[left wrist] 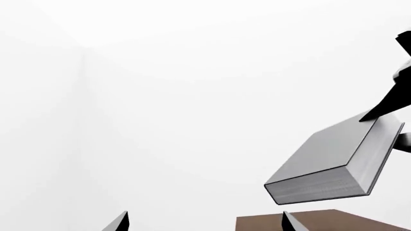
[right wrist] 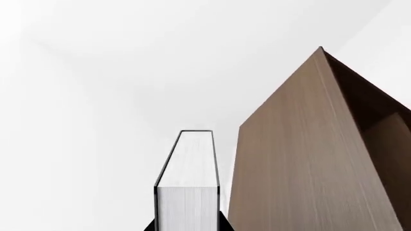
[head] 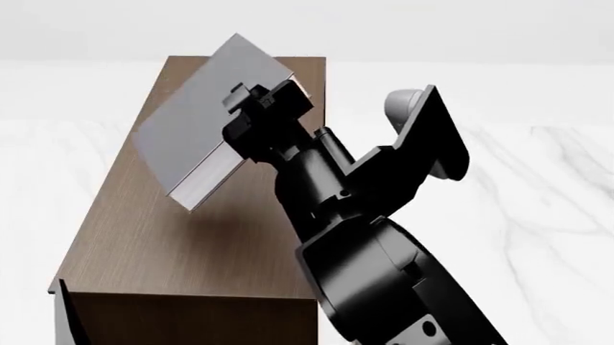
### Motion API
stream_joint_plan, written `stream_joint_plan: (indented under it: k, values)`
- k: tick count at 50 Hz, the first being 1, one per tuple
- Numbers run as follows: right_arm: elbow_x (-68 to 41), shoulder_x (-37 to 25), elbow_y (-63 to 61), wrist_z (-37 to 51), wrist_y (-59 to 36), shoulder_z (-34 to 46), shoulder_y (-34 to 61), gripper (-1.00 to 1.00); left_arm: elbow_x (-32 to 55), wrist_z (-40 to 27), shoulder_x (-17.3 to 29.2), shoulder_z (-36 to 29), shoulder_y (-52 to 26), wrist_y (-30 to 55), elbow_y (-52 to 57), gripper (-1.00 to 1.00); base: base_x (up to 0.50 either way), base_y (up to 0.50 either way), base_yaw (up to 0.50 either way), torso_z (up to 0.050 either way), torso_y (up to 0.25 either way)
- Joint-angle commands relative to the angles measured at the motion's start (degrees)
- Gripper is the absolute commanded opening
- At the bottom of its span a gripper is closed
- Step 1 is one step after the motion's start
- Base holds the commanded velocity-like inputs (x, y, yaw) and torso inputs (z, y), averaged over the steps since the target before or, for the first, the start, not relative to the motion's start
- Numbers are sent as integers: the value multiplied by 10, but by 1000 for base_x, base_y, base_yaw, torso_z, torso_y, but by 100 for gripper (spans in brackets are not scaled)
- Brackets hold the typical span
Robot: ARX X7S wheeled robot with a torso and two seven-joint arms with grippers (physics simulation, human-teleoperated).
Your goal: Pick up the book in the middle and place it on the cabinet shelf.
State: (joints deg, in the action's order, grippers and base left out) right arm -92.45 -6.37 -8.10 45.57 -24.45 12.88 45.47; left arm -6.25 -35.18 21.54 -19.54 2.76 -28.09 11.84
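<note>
Cabinet shelf (head: 182, 237): long dark wood-grain box, lighter brown flat top, running away from the robot in the head view. It is standing on a white marbled floor (head: 537, 215). In the right wrist view one long brown face (right wrist: 301, 159) is filling much of the frame, with a darker recessed side beyond its edge. In the left wrist view only a brown corner of the top (left wrist: 314, 221) is showing.

Right arm (head: 374, 266): bulky black links, reaching forward beside the cabinet shelf's right edge and up over its far half.

Book (head: 206, 108): thick grey hardcover with a white page block, hanging in the air above the far half of the cabinet shelf, tilted, one corner pointing down at the top. It is casting a soft shadow on the wood below and is not touching it. The left wrist view is showing the book (left wrist: 334, 163) clear above the brown top, cover face and page edges both in sight. The right wrist view is looking along its page block (right wrist: 187, 192), with the cabinet shelf just beside it.

Right gripper (head: 264, 108): jaws are clamping the book at its near right edge, narrowed to the book's thickness.

Left gripper (left wrist: 205, 224): only two dark jaw tips are showing, set wide apart, nothing between them, away from the book.
</note>
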Motion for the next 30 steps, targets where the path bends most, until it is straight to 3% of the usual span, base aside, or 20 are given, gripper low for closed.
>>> stream_joint_plan:
  k: [1,30]
  values:
    - [0,9,-15,-27,3,-1,1,-100,-5,10,-9,13,-1,-4,0,100,0,0,0,0,0]
    - [-15,4,-31,-36,5,39,-23,-100,-3,7,-7,9,-3,-4,-3,100,0,0,0,0,1]
